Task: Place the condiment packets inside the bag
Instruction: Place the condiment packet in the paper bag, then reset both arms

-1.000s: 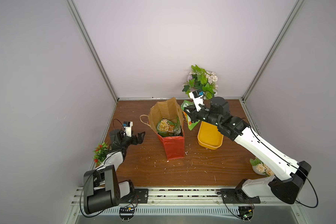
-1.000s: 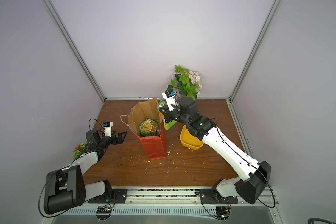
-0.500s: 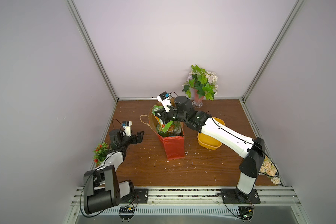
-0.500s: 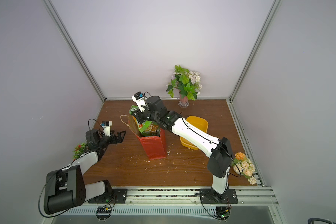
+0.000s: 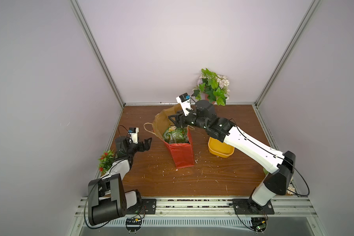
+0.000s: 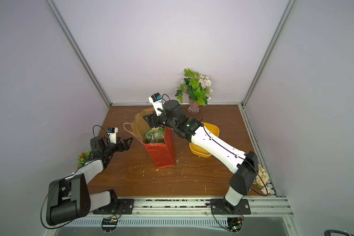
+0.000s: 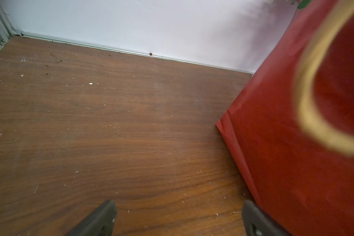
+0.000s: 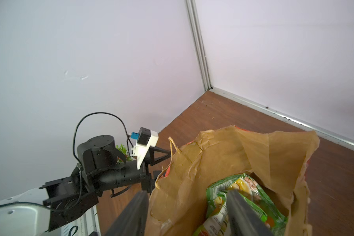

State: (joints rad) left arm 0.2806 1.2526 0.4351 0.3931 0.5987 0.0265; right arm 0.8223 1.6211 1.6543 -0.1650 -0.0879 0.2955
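Condiment packets (image 5: 175,136) lie inside the bag (image 5: 182,155), below the right hand (image 5: 175,122), which is spread and empty over the bag's mouth. Best raise it straight, clear of the bag's torn rim. Beside the bag the left hand (image 5: 148,144) hangs spread, empty.

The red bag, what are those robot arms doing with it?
They are filling the red bag with green condiment packets. The right tool hovers over the bag's open top with its jaws apart and nothing between them, and packets lie inside the bag. The left tool waits open beside the bag, holding nothing. A yellow tub sits on the bag's other side.
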